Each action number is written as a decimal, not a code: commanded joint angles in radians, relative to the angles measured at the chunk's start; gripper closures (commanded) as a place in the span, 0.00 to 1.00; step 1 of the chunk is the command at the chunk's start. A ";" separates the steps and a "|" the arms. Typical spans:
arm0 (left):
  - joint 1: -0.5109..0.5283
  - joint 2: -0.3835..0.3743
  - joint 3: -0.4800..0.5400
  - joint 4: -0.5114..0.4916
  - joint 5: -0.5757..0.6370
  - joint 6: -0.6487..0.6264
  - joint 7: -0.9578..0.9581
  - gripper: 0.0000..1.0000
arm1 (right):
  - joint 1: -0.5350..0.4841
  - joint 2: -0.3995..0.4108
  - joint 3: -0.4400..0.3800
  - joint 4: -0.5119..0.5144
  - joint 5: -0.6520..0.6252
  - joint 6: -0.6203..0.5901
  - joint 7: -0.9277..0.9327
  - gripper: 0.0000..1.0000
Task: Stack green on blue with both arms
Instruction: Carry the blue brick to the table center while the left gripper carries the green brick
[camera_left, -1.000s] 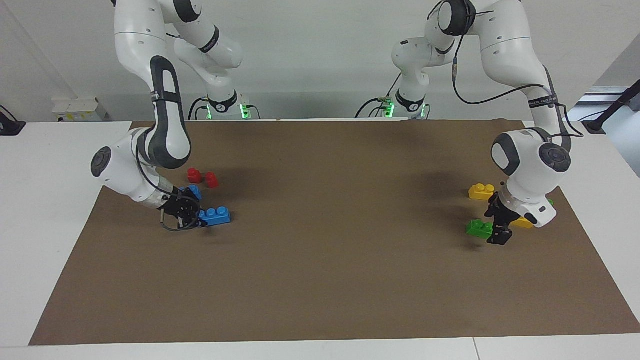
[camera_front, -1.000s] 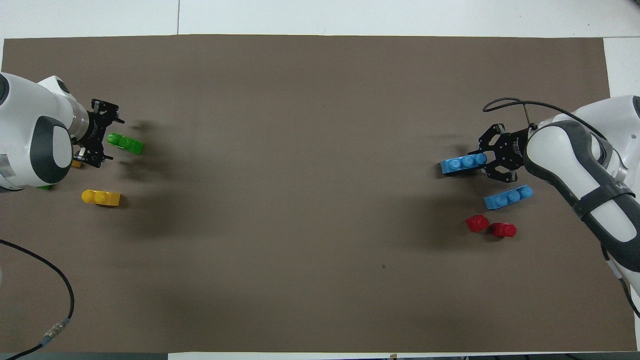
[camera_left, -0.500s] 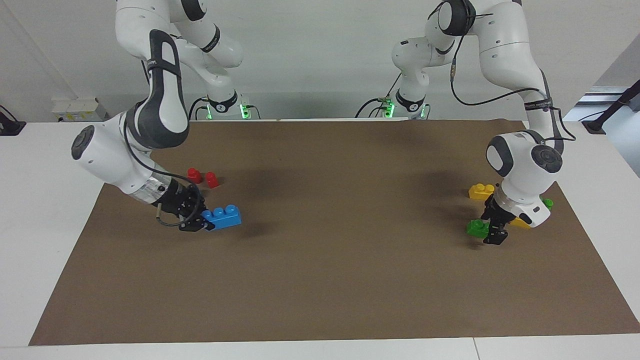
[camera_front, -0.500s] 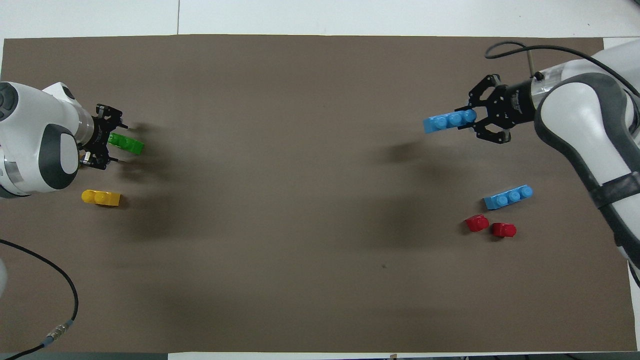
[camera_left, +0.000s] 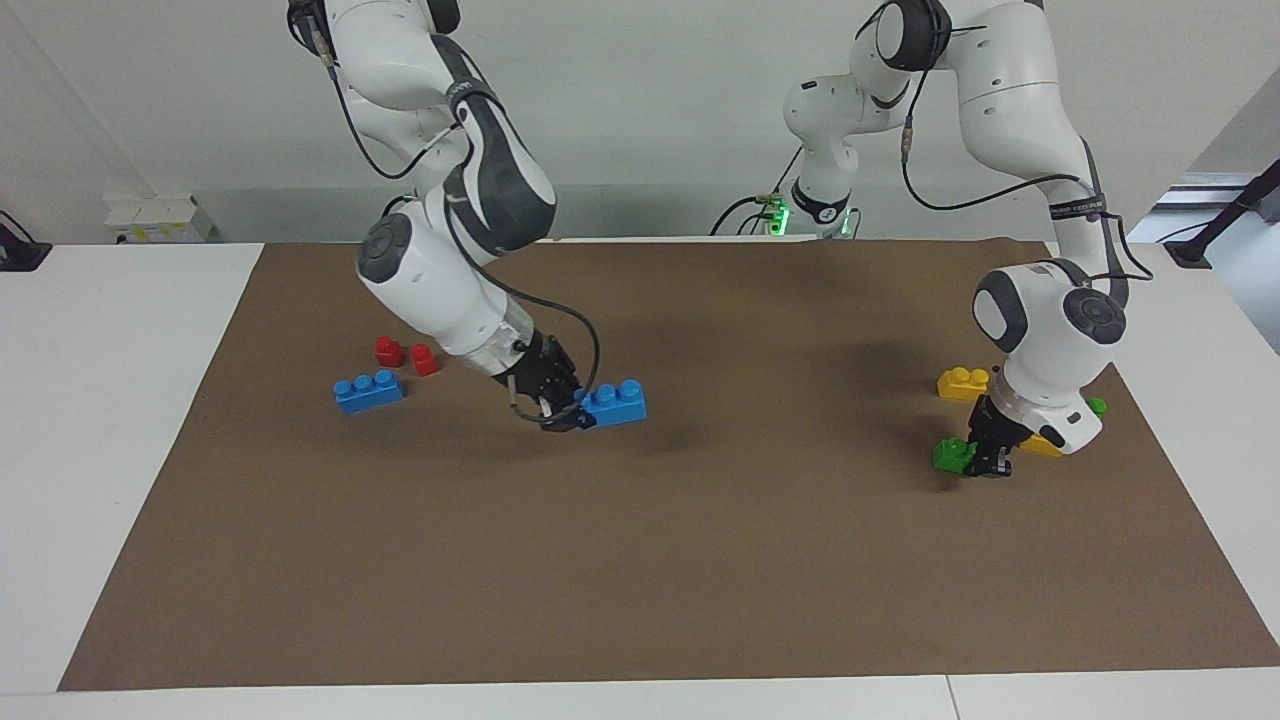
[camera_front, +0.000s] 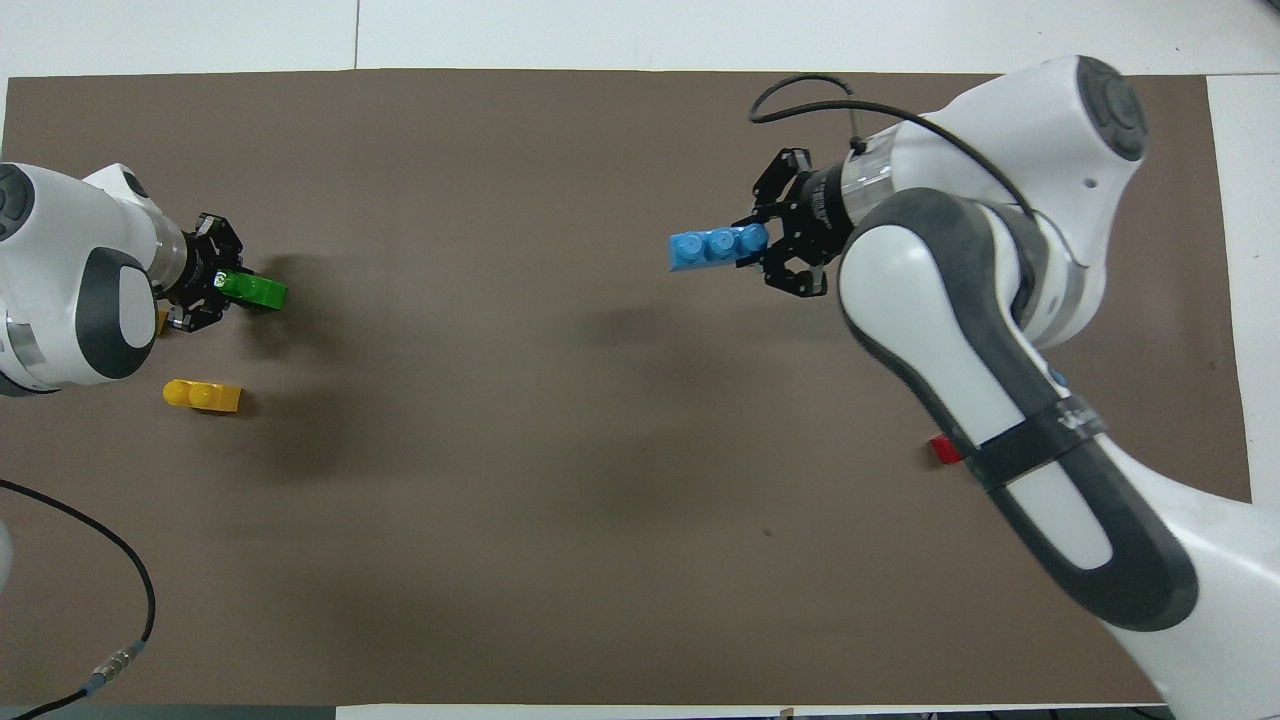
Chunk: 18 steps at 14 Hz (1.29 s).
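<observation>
My right gripper (camera_left: 577, 414) is shut on one end of a blue three-stud brick (camera_left: 614, 401) and holds it well above the mat near the table's middle; in the overhead view the gripper (camera_front: 757, 244) and the brick (camera_front: 716, 247) both show. A second blue brick (camera_left: 369, 390) lies toward the right arm's end, hidden under the arm in the overhead view. My left gripper (camera_left: 985, 458) is down at the mat, shut on the end of a green two-stud brick (camera_left: 951, 455), which also shows from overhead (camera_front: 255, 290) with the gripper (camera_front: 218, 285). A second green brick (camera_left: 1097, 406) peeks out beside the left wrist.
Two small red pieces (camera_left: 388, 350) (camera_left: 424, 359) sit nearer to the robots than the second blue brick. A yellow brick (camera_left: 963, 381) lies nearer to the robots than the held green brick, and another yellow one (camera_left: 1046, 446) is under the left wrist. A brown mat (camera_left: 700, 580) covers the table.
My right arm has carried the blue brick from the right arm's end toward the table's middle. My left gripper's fingers have closed on the green brick.
</observation>
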 joint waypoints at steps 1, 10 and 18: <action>0.003 -0.020 0.001 -0.017 0.021 0.001 -0.011 1.00 | 0.079 0.011 -0.010 -0.027 -0.004 0.012 0.099 1.00; -0.095 -0.175 -0.010 0.021 0.006 -0.212 -0.109 1.00 | 0.257 0.078 -0.011 -0.199 -0.058 0.370 0.302 1.00; -0.376 -0.255 -0.008 0.012 0.008 -0.299 -0.536 1.00 | 0.260 0.072 -0.010 -0.296 -0.078 0.480 0.319 1.00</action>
